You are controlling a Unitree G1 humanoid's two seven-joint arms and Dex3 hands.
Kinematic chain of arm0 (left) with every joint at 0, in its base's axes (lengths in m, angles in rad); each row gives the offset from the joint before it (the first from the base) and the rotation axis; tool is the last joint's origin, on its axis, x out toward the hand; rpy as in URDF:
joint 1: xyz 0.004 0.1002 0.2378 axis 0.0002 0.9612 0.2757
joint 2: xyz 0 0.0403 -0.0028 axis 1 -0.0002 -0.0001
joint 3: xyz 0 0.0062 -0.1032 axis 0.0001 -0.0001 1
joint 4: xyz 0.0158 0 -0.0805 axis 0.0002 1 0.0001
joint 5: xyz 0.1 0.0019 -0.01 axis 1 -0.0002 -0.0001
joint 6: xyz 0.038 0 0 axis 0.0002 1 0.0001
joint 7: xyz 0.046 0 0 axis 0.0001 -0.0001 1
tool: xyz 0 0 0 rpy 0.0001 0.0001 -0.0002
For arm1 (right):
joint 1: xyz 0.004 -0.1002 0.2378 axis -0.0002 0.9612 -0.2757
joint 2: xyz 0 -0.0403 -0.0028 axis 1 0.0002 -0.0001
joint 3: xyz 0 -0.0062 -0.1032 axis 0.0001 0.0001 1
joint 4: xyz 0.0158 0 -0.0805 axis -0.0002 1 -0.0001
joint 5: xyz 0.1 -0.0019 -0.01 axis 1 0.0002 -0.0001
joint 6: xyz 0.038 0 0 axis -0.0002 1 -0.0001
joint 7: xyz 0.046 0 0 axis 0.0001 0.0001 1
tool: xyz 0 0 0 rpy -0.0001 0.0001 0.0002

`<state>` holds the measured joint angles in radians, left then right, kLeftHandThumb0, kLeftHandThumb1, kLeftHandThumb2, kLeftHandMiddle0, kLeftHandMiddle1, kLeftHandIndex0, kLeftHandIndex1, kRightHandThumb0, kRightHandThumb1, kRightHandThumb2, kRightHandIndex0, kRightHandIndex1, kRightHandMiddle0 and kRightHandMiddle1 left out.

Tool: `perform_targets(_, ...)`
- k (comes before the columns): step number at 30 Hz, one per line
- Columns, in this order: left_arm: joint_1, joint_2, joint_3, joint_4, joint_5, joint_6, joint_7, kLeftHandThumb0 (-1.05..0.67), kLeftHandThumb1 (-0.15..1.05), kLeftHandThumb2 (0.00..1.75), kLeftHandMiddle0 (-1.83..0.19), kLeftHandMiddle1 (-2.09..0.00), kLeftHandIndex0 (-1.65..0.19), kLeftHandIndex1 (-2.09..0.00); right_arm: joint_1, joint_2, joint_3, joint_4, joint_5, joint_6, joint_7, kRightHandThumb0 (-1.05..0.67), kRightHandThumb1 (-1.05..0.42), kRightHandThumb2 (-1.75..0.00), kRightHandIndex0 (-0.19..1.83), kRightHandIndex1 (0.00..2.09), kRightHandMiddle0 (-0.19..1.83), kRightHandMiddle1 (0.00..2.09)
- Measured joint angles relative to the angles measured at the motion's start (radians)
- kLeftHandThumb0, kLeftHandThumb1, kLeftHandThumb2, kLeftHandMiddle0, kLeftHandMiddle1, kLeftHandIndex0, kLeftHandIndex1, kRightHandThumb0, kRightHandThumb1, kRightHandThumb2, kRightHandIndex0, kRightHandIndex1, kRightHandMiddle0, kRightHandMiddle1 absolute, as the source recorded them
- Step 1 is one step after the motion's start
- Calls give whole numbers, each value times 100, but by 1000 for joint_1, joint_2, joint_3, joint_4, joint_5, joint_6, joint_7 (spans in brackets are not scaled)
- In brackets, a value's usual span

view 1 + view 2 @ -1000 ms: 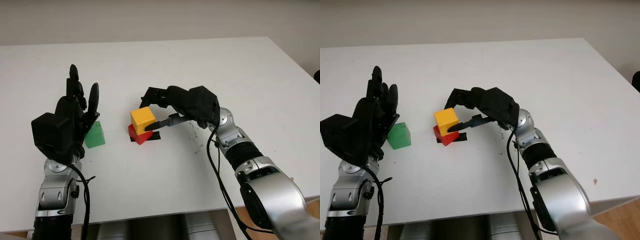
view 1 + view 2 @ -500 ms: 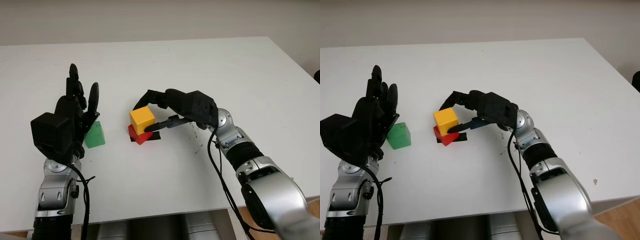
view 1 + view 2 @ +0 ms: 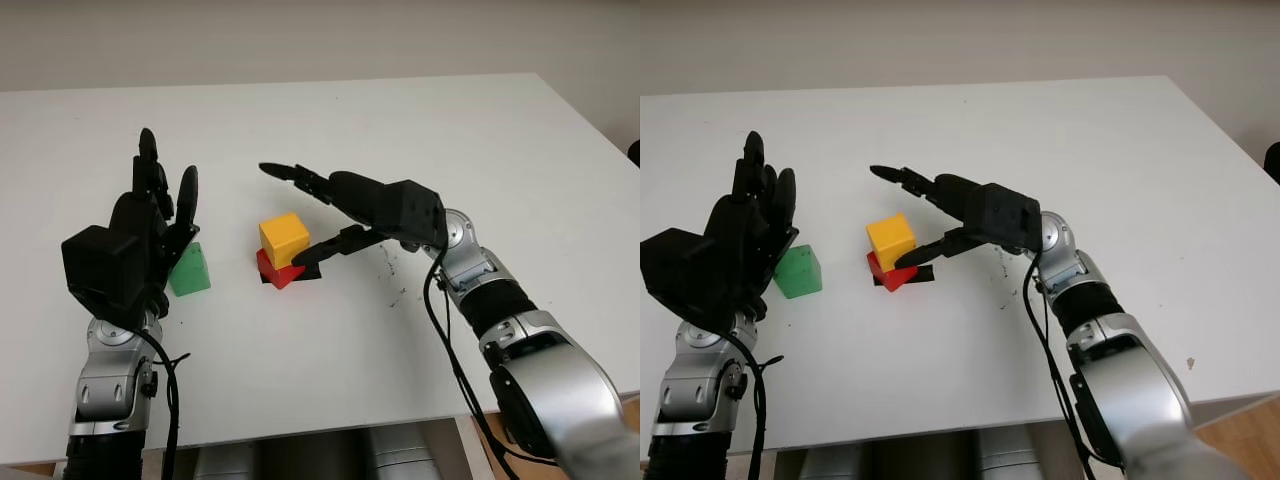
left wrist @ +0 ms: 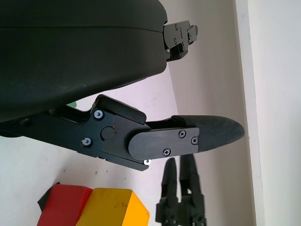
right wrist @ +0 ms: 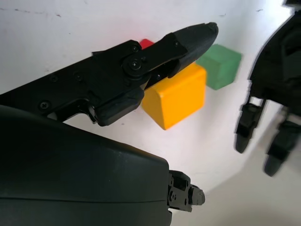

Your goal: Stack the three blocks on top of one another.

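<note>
Left eye view shows the yellow block [image 3: 284,239] sitting on the red block [image 3: 275,270], turned a little askew to it, the pair standing on a small black patch [image 3: 303,272] on the white table [image 3: 420,130]; the right hand [image 3: 330,215] is just to the right of the yellow block, open and holding nothing, with its upper fingers [image 3: 295,177] reaching out above and behind the yellow block and the thumb [image 3: 325,249] low at the block's right side, close to the red block, though contact there cannot be told; the yellow block stands free between them; the green block [image 3: 189,270] lies on the table well to the left of the yellow block, not stacked; the left hand [image 3: 140,235] is raised just beside the green block, on the side away from the yellow block, open and holding nothing; in the right wrist view the yellow block [image 5: 178,96] lies beyond the thumb [image 5: 155,56], with the green block [image 5: 219,66] farther off
</note>
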<state>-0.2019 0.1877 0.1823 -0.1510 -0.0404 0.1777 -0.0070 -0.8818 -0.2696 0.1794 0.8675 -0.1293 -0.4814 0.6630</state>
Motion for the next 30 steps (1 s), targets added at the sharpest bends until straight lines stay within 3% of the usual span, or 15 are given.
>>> perform_targets(4,35,14,12,-69,15,9,0,-78,105,49,18,-2,17,-6,33,-18,-73,-129,185,99,150,-98,-98,-7,-19,0,-19,0)
perform_targets(6,55,39,25,-102,33,16,0,-77,105,47,17,-4,15,-6,53,-35,-113,-215,250,193,169,-103,-103,-33,-19,0,-19,0)
perform_targets(8,71,71,46,-127,53,20,-4,-76,105,44,13,-6,13,-7,73,-52,-149,-292,291,276,150,-99,-104,-49,-19,0,-19,0)
perform_targets(14,99,191,108,-196,145,37,-22,-73,105,28,-13,-10,-9,-12,126,-46,-278,-436,413,497,-21,-81,-105,-59,-19,1,-16,3)
perform_targets(17,106,275,161,-205,139,38,-93,-64,104,15,-21,-11,-20,-15,131,-41,-329,-448,450,571,-101,-77,-105,-61,-17,2,-15,4)
perform_targets(21,121,415,209,-211,154,84,-211,-66,103,7,-28,-11,-31,-19,132,-41,-358,-438,456,601,-154,-74,-105,-62,-17,3,-15,4)
perform_targets(26,138,611,203,-223,261,171,-363,-69,99,5,-29,-9,-38,-18,131,-41,-368,-404,450,600,-181,-76,-105,-63,-19,3,-16,4)
perform_targets(30,137,699,174,-229,291,209,-464,-69,94,4,-24,-5,-38,-13,128,-41,-378,-383,449,599,-216,-78,-105,-63,-18,4,-15,5)
